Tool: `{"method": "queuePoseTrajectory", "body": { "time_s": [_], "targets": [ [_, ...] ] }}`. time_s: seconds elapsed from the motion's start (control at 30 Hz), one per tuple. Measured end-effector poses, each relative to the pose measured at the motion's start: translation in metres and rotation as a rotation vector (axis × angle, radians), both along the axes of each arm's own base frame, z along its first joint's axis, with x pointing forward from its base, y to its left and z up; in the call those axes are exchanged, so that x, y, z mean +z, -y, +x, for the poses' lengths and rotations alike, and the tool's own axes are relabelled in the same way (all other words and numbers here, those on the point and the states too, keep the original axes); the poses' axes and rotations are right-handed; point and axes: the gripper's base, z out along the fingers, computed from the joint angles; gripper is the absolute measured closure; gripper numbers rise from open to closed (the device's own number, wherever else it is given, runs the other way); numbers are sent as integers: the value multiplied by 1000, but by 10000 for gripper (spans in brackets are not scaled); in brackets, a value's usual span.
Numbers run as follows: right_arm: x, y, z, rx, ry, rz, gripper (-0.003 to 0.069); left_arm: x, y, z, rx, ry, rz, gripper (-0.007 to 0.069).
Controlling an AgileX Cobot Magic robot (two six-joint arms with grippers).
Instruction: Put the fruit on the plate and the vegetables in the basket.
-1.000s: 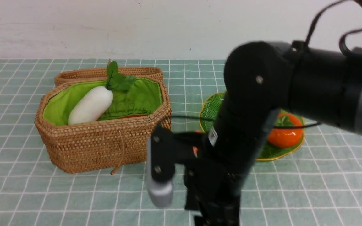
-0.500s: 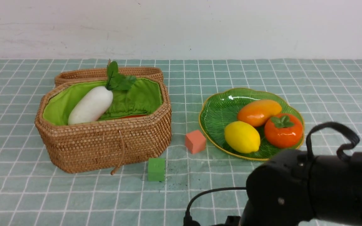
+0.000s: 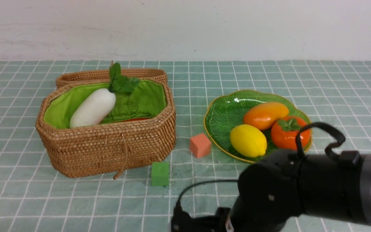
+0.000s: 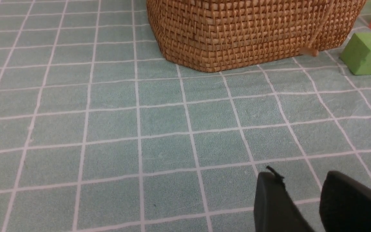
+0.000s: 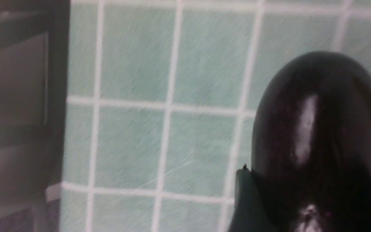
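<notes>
I am seeing the eggplant gripped in my right gripper: the right wrist camera shows its glossy dark purple body sticking out from between the closed-in black fingers, hanging above the checked green tablecloth. The picture is blurred, so I cannot tell how far above the cloth it is. In the front view my right arm is filling the near right corner, and its gripper is lying out of frame there.

The mango, lemon and persimmon are sitting together on the green plate, right of centre. To the left, the radish is leaning inside the open basket, with a sliver of orange-red showing beside it. A pink cube is resting just beside the plate's left edge, and a green cube is lying near the basket's near right corner.

My left gripper is hovering low over the cloth, near the basket, jaws slightly parted, holding nothing.
</notes>
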Motion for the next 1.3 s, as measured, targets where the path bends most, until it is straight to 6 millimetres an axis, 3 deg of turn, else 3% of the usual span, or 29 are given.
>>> {"method": "queuePoseTrajectory", "body": {
  "time_s": [0.07, 0.13, 0.17, 0.2, 0.23, 0.27, 0.37, 0.47, 0.57, 0.7, 0.8, 0.83, 0.87, 0.97, 1.07, 1.2, 1.3],
  "targets": [
    [12, -7, 7, 4, 51, 38, 255, 0, 0, 0, 0, 0, 0, 398],
    [54, -30, 35, -5, 252, 184, 255, 0, 0, 0, 0, 0, 0, 396],
    [58, -31, 38, -6, 271, 195, 255, 0, 0, 0, 0, 0, 0, 396],
    [84, -42, 58, -41, 394, 306, 255, 0, 0, 0, 0, 0, 0, 395],
    [93, -45, 62, -53, 425, 338, 255, 0, 0, 0, 0, 0, 0, 395],
    [115, -53, 80, -95, 520, 436, 255, 0, 0, 0, 0, 0, 0, 393],
    [145, -70, 116, -199, 659, 633, 255, 0, 0, 0, 0, 0, 0, 389],
    [145, -88, 143, -267, 734, 739, 255, 0, 0, 0, 0, 0, 0, 389],
    [124, -105, 164, -306, 766, 777, 255, 0, 0, 0, 0, 0, 0, 389],
    [88, -118, 178, -320, 747, 748, 255, 0, 0, 0, 0, 0, 0, 389],
    [78, -118, 181, -319, 727, 723, 244, 0, 0, 0, 0, 0, 0, 389],
    [77, -116, 183, -321, 720, 713, 189, 0, 0, 0, 0, 0, 0, 389],
    [77, -115, 184, -323, 721, 712, 171, 0, 0, 0, 0, 0, 0, 389],
    [86, -107, 187, -332, 719, 711, 11, 0, 0, 0, 0, 0, 0, 389],
    [92, -103, 185, -324, 702, 698, -13, 0, 0, 0, 0, 0, 0, 389],
    [119, -88, 166, -277, 583, 627, 29, 0, 0, 0, 0, 0, 0, 387],
    [136, -72, 144, -228, 445, 523, 129, 0, 0, 0, 0, 0, 0, 387]
  ]
}}
